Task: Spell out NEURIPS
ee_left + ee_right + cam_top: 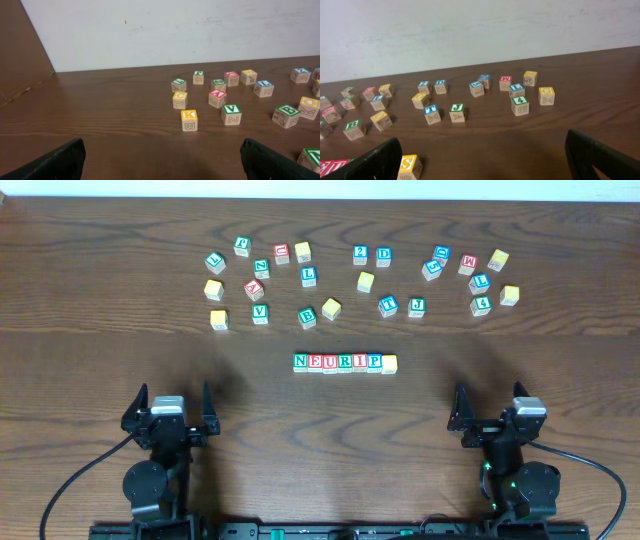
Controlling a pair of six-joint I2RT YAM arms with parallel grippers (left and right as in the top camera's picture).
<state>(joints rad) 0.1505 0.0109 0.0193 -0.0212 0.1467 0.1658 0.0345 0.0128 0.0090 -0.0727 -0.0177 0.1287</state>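
A row of letter blocks (345, 362) lies in the middle of the table, reading N, E, U, R, I, P, with a yellow S block (390, 363) at its right end. The S block also shows in the right wrist view (407, 166), at the lower left. My left gripper (171, 408) is open and empty near the front left of the table; its fingers frame bare wood in the left wrist view (162, 160). My right gripper (491, 406) is open and empty at the front right, and also shows in the right wrist view (482, 157).
Several loose letter blocks are scattered across the far half of the table, a left cluster (262, 268) and a right cluster (432, 268). A yellow K block (189, 120) and a green V block (231, 114) lie nearest the left gripper. A white wall backs the table.
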